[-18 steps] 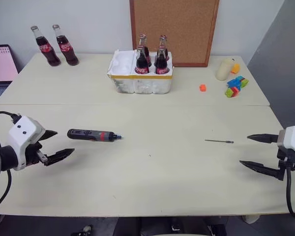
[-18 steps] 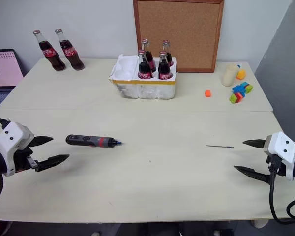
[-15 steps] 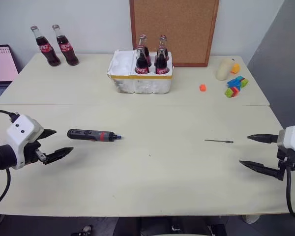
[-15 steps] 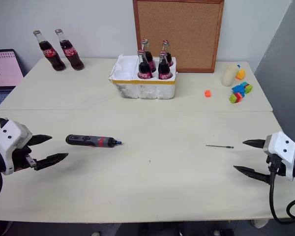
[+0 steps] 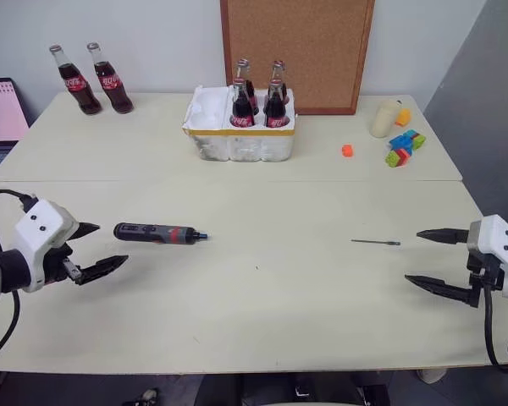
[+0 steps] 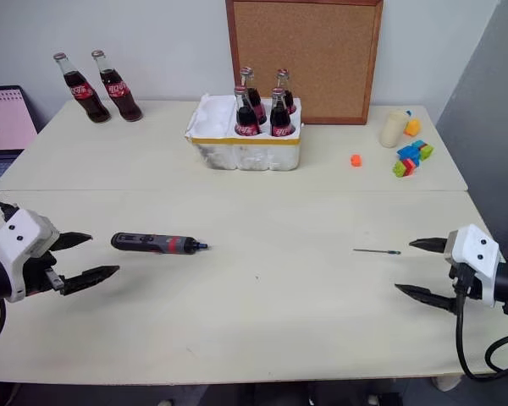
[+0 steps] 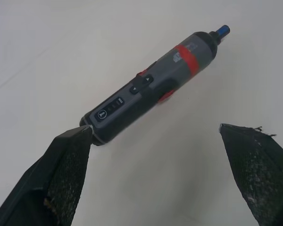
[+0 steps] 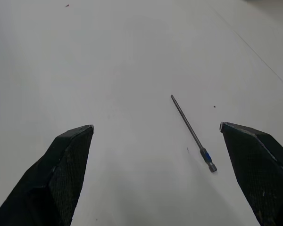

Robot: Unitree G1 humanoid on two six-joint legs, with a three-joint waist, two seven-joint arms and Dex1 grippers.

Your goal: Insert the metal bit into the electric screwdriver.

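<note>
Screwdriver [image 5: 159, 233] by spread left hand [image 5: 93, 251], bit [image 5: 375, 243] near spread right hand [image 5: 432, 260]

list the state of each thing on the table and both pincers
electric screwdriver: lying flat on the table, not held, no bit in its tip
metal bit: lying flat, apart from the screwdriver
left pincer: open, empty, beside the screwdriver's rear end
right pincer: open, empty, short of the bit
bottles in white crate: upright
two bottles at far left: upright

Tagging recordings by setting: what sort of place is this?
Probably an office or lab room: pale tables, a corkboard against the wall, a laptop at the edge.
</note>
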